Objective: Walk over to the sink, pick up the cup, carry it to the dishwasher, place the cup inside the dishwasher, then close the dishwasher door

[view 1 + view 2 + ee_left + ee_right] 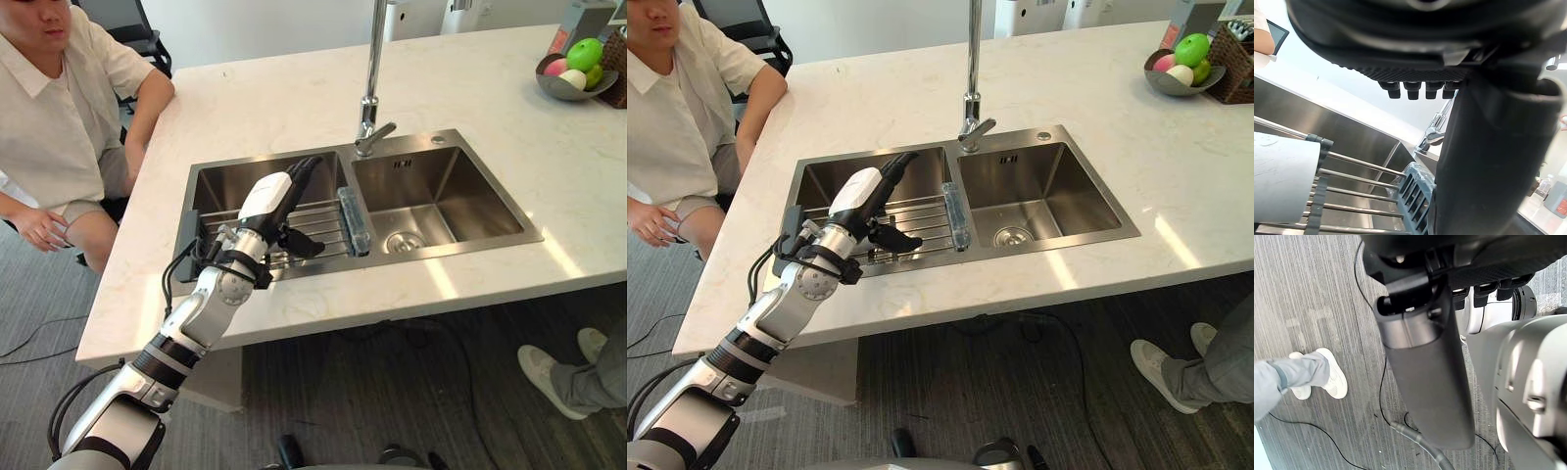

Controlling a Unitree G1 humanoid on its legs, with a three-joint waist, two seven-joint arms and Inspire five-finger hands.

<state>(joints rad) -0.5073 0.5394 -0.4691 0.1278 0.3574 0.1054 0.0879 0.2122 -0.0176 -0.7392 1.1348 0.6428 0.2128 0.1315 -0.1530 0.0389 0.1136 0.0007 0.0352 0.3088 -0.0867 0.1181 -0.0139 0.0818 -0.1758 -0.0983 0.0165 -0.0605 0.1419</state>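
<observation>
On the wire rack (318, 220) across the left basin of the sink (460, 186): one white cup (1283, 181), apparently lying on its side. Left hand (269, 201) over the rack beside it, fingers straight, thumb spread, holding nothing. Faucet (370, 88) behind. Right hand (1425, 382) over carpet, open and empty. Person (49, 108) seated at the counter (294, 88).

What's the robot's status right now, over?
Left hand open, over sink rack. Right hand open, idle above floor. Cup lies on rack beside left hand, not held. Tap stands clear.
</observation>
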